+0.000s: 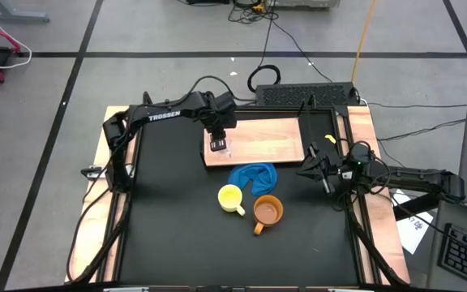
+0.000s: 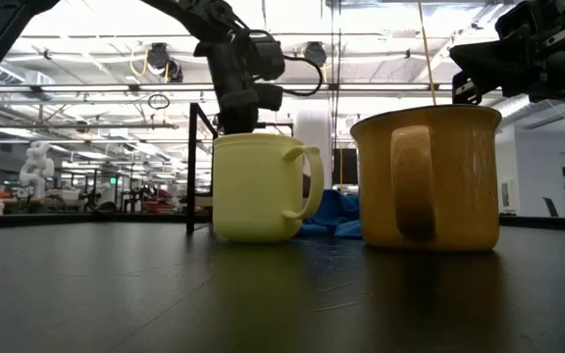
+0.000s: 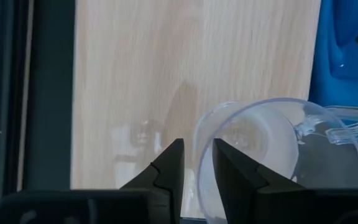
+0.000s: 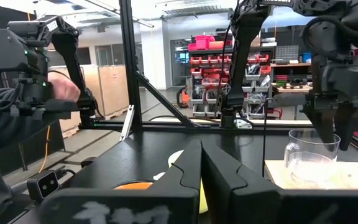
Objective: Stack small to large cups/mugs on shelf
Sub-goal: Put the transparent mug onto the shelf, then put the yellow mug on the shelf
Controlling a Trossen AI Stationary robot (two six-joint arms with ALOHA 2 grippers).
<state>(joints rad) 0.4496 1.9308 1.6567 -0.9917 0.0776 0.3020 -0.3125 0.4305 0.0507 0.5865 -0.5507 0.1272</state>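
One clear cup (image 3: pixel 253 155) stands on the shelf (image 3: pixel 166 74), its rim between the left tool's (image 3: pixel 196 171) open fingers. Right tool (image 1: pixel 319 169) waits beside the shelf, fingers together.

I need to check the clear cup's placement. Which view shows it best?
The left wrist view: the clear cup fills it, on the shelf. The right wrist view shows it smaller; the high view barely; the low view not at all.

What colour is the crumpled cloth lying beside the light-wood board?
The crumpled cloth is blue, clearest in the high view.
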